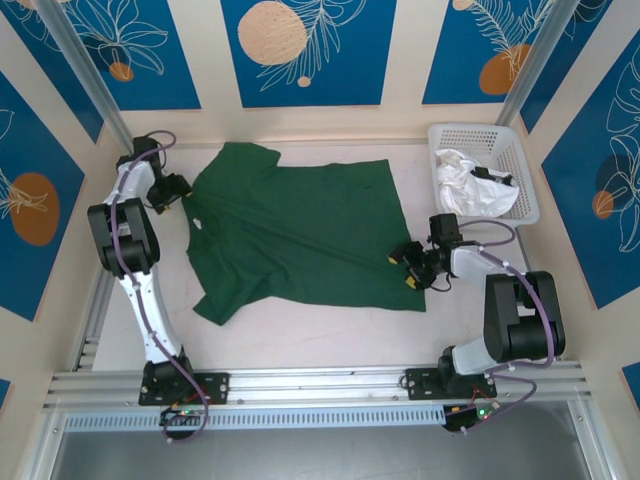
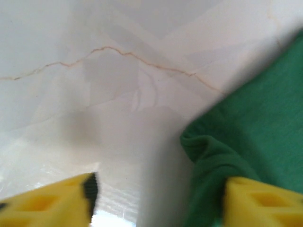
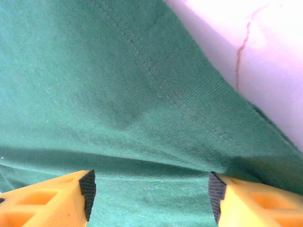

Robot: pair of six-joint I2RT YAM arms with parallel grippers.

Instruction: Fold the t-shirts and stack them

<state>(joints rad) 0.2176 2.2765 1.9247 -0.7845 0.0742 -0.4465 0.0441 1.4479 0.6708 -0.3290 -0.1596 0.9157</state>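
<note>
A: The pale table [image 1: 300, 330] is standing between walls that are showing blue panels with leaf drawings. Where are the shirts lying?

B: The green t-shirt [image 1: 295, 235] is lying spread flat in the middle, with its neck toward the left arm. The white t-shirt [image 1: 465, 185] is sitting crumpled in the basket [image 1: 470, 130] at the far right corner. I think it is waiting for its turn.

A: And what are the grippers doing?

B: The left gripper [image 2: 158, 208] is hovering at the shirt's edge near the far sleeve, fingers apart, one over bare table and one over cloth. The right gripper [image 3: 151, 198] is hanging low over the stitched hem, fingers also apart and clamping nothing. I judge they are placing themselves at opposite ends to take the shirt for a fold.

A: Is any writing showing?

B: The neck label [image 1: 199, 222] is showing as a small white spot, too small for reading.
</note>
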